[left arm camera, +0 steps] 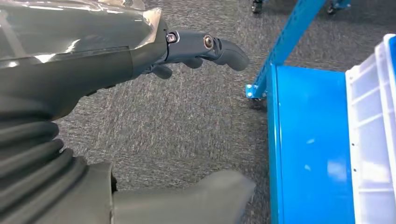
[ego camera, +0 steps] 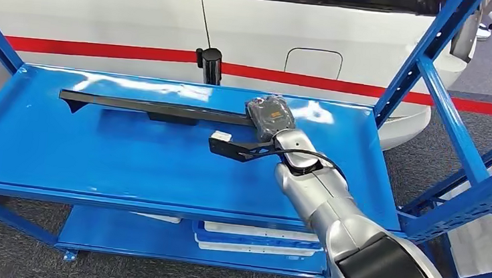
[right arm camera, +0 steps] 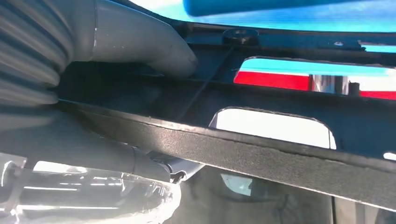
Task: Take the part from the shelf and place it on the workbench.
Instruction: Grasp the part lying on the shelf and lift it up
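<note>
Here, right hand [ego camera: 270, 116] gripping part [ego camera: 155, 108], lengthwise along shelf [ego camera: 94, 152]

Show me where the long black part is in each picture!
Head view: the long black part lies across the blue shelf, its near end under the right hand.
Left wrist view: not in it.
Right wrist view: it runs as a dark bar beside the thumb.
Shared landmark: the blue shelf, in all three views.

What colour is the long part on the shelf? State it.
Black; the long part shows best in the head view.
</note>
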Robot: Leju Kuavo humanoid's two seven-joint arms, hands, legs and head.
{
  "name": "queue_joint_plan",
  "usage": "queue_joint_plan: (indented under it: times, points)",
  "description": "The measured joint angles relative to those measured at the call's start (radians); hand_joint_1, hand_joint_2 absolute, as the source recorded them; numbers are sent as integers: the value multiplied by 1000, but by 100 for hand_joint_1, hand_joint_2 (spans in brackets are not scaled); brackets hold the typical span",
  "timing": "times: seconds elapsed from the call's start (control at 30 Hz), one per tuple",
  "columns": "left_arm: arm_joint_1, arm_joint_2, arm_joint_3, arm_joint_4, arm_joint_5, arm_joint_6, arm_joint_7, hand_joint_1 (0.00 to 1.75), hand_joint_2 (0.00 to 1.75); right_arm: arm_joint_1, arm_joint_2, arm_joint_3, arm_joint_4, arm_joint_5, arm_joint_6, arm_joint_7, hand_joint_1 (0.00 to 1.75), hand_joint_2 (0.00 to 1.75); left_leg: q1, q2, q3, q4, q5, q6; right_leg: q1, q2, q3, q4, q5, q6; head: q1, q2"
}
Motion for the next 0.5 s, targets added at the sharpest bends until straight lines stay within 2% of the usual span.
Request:
queue_joint_plan:
  times: [0.1,0.17,0.3,0.5]
  points:
    - [6,-1,8,0,-5,17,-3,0,175,-2,-2,-17,-17,-8,-9,-45,175,175,-18,-7,-1,-1,-1,22,-4,-4,11,-15,1,0,5,0]
    - [11,-1,16,0,0,21,-4,0,175,-5,-1,-23,-24,-14,-11,-66,175,175,-22,-10,-1,0,-3,31,-8,-7,14,-21,3,8,4,0]
    - [14,-1,26,0,3,23,-6,0,175,-8,-1,-31,-34,-34,-26,-105,175,175,-24,-10,-2,1,-4,32,-10,-7,14,-21,3,26,4,0]
    - [19,-1,41,0,10,23,-7,0,175,-17,-2,-43,-52,-57,-35,-149,175,175,-21,-10,-1,0,-4,32,-8,-7,13,-20,2,31,4,0]
